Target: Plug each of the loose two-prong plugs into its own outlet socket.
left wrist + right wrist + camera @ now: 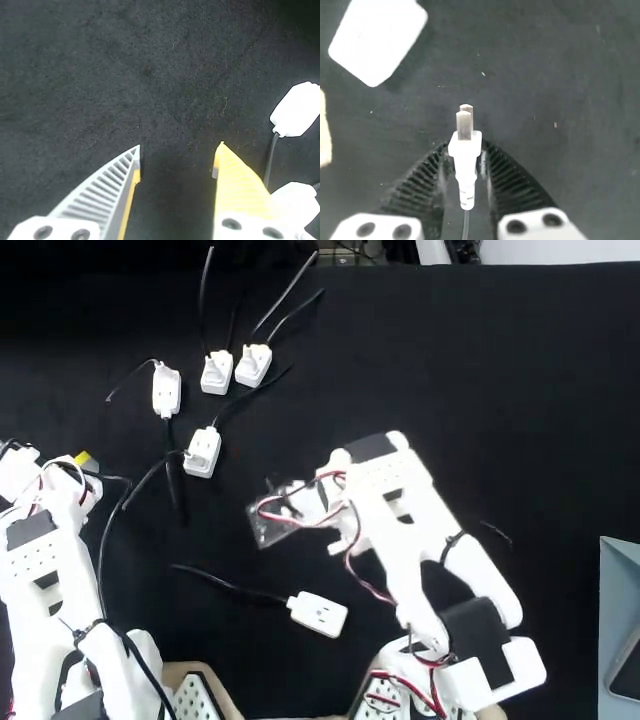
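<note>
My right gripper (465,145) is shut on a white two-prong plug (465,152), its prongs (464,120) pointing out ahead over the black table. A white socket block (377,40) lies beyond it, apart from the prongs. In the high view the right gripper (272,515) sits mid-table. A loose white socket (318,612) on a black cable lies nearer the front. My left gripper (180,150) stands open over bare cloth, holding nothing. In the high view the left gripper (50,455) is at the left edge.
Several white socket-and-plug blocks with black cables lie at the back left, one (203,452) nearest my right gripper, others (217,372) (166,390) farther back. Two white pieces (297,110) (295,200) lie beside my left gripper. A grey box (622,620) stands at the right edge.
</note>
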You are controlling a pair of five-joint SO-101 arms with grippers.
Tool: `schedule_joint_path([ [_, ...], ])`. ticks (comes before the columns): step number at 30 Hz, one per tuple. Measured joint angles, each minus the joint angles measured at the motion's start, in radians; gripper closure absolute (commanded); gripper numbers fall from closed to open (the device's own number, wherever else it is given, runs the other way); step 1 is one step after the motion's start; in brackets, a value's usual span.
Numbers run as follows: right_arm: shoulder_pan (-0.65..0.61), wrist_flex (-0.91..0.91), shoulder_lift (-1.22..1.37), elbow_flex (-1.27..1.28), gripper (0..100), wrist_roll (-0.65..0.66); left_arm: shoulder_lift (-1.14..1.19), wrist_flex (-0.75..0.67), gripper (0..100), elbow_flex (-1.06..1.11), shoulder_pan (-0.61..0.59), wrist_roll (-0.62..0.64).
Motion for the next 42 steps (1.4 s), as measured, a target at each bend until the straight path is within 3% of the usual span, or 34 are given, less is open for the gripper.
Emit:
schedule_joint_path([
  [5, -0.017, -0.003, -0.031, 0.0, 98.2, 0.015, 0.0, 0.0, 76, 0.0, 0.0, 0.0],
  [11, -0.017, 0.063, -0.196, 0.0, 83.7, -0.051, 0.0, 0.0, 76, 0.0, 0.0, 0.0],
  [21, -0.017, 0.089, -0.405, 0.038, 82.5, -0.18, 0.0, 0.0, 76, 0.0, 0.0, 0.0],
  [28, 0.064, 0.06, -0.445, 0.044, 82.8, -0.523, 0.0, 0.0, 76, 0.0, 0.0, 0.0],
  [37, 0.153, 0.051, -0.448, 0.11, 82.7, -1.191, 0.0, 0.0, 76, 0.0, 0.0, 0.0],
  [42, 0.153, 0.051, -0.453, 0.114, 82.8, -1.27, 0.0, 0.0, 76, 0.0, 0.0, 0.0],
])
